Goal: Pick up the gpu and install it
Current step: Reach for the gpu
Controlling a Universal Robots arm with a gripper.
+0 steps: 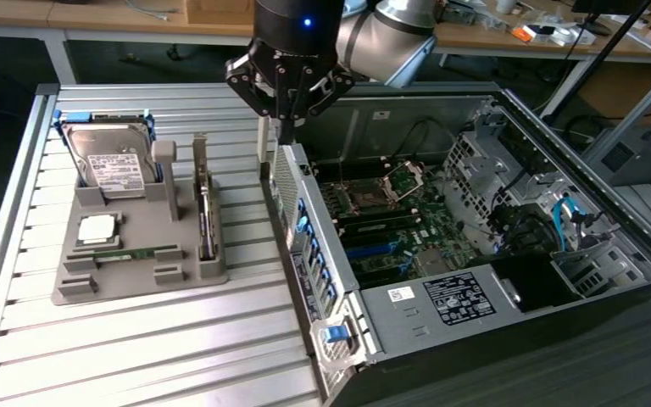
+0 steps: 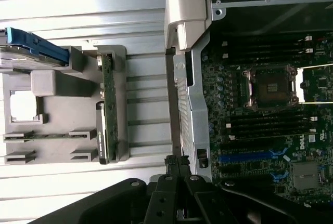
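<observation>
The gpu (image 1: 203,206) stands on its edge in a slot along the right side of a grey holder tray (image 1: 133,280). Its green board and black cooler show edge-on as a thin strip (image 2: 105,110). My gripper (image 1: 285,134) hangs above the near wall of the open computer case (image 1: 303,229), to the exterior view's right of the gpu and apart from it. Its fingers (image 2: 177,162) are drawn together with nothing between them. In the wrist view they sit over the case's metal edge (image 2: 187,78).
The holder also carries a silver hard drive in a blue bracket (image 1: 111,161), a square processor chip (image 1: 97,227) and a narrow memory stick (image 1: 133,253). The open case shows the motherboard (image 1: 399,220) and processor socket (image 2: 271,86). A slatted metal table (image 1: 145,356) lies underneath.
</observation>
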